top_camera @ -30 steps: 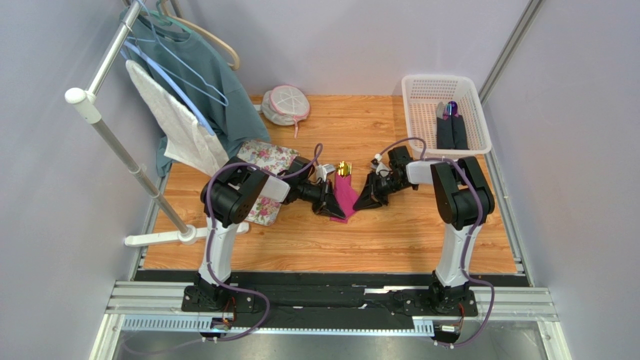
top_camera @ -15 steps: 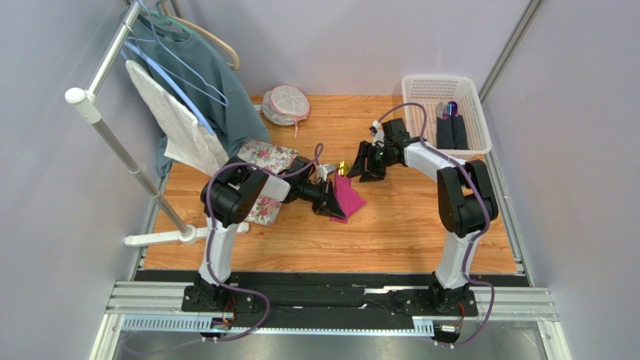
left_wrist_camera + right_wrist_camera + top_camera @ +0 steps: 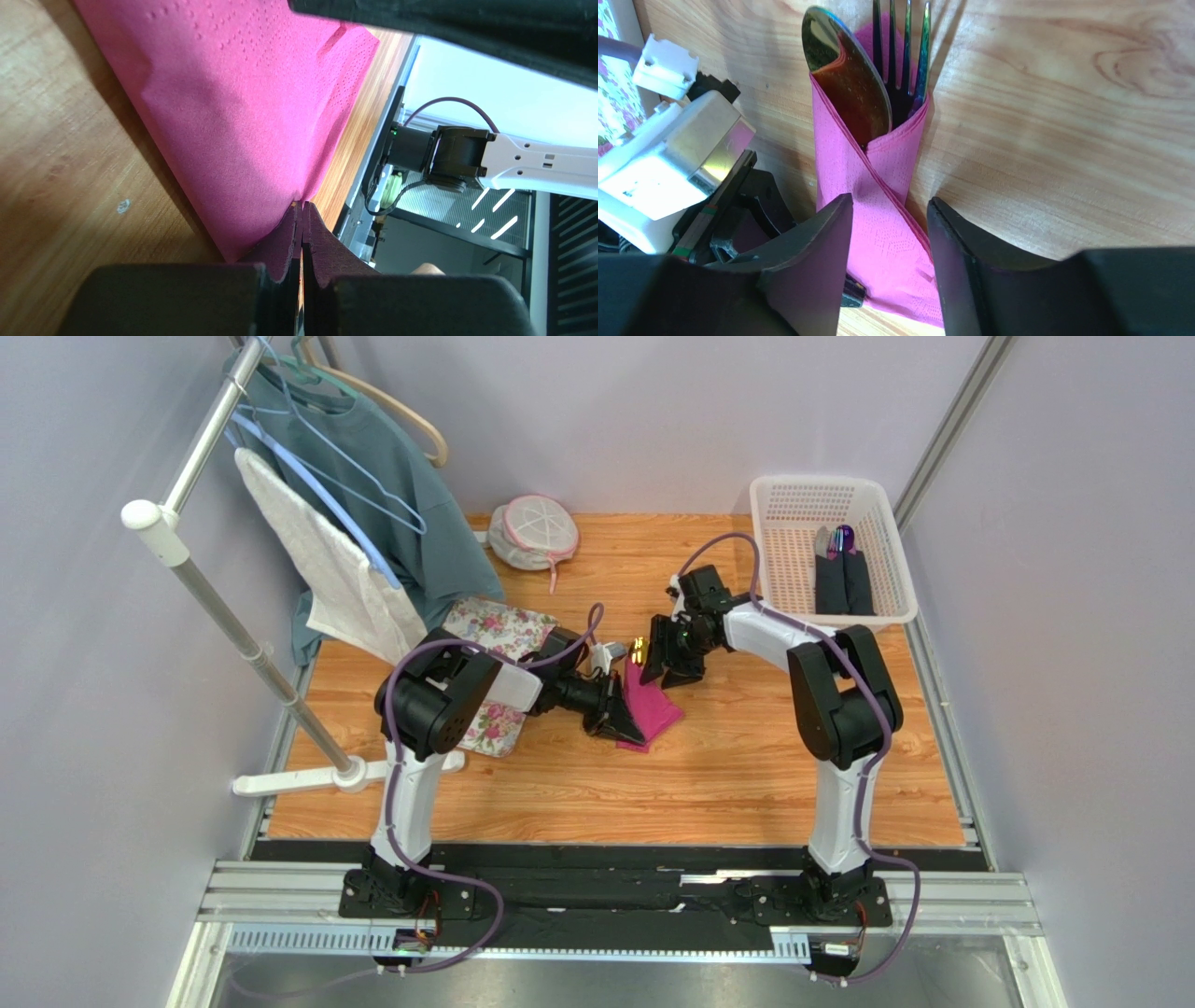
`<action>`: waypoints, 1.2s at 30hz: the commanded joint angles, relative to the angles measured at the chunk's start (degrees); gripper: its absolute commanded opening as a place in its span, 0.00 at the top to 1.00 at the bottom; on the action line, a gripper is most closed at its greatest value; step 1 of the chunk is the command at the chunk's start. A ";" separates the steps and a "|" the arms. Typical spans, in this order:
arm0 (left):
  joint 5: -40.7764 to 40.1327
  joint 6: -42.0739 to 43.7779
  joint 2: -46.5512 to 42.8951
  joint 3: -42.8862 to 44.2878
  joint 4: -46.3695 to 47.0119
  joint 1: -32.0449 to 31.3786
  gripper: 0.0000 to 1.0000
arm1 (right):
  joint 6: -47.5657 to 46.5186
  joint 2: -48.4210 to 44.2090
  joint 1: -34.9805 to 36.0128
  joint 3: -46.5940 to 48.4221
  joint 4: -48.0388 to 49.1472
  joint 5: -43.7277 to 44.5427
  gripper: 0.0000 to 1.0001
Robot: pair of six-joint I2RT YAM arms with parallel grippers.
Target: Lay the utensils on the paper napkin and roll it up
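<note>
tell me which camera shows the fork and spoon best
The right wrist view: the spoon bowl and fork tines show close up, poking out of the wrapped paper napkin. The top external view gives only a tiny gold glint. The left wrist view shows just napkin, no cutlery.

Pink paper napkin (image 3: 878,196) is folded crosswise around the gold spoon (image 3: 847,77) and fork (image 3: 906,49). It's lying flat mid-scene, bowl and tines poking out the far end.
</note>
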 commanded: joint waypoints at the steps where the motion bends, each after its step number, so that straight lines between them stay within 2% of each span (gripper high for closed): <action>1: -5.98 4.04 2.68 -0.69 -4.28 0.21 1.00 | -0.53 2.66 0.94 1.26 1.85 2.83 0.52; 14: -6.15 4.13 2.85 -0.60 -4.19 0.21 1.00 | 0.18 4.60 3.05 -0.14 1.67 3.70 0.55; 17: -6.24 4.04 2.86 -0.51 -4.27 0.21 1.00 | -0.35 5.39 3.40 -0.41 1.41 4.23 0.62; 20: -6.33 4.13 2.94 -0.25 -4.28 0.30 1.00 | -0.79 6.00 3.40 -0.32 1.06 3.53 0.78; 21: -6.42 4.05 2.86 -0.07 -4.36 0.30 1.00 | -0.96 6.09 3.40 -0.23 0.97 3.18 0.88; 23: -6.33 4.04 3.03 0.10 -4.45 0.47 1.00 | -1.23 6.00 3.14 -0.06 1.15 1.86 1.00; 27: -6.33 3.26 1.90 0.02 -2.88 0.74 1.00 | -0.35 5.13 1.47 -0.76 3.69 -3.49 1.00; 29: -5.89 2.73 0.67 -0.60 -1.56 1.18 0.92 | 0.09 4.60 0.15 -0.94 5.71 -7.35 1.00; 31: -5.98 2.90 -2.41 -1.21 -0.76 1.79 0.74 | 0.62 3.28 -1.16 -1.81 8.25 -10.52 1.00; 36: -7.03 2.99 -11.53 -1.92 -1.54 3.37 0.53 | 3.77 1.26 -3.71 -4.01 14.06 -17.99 1.00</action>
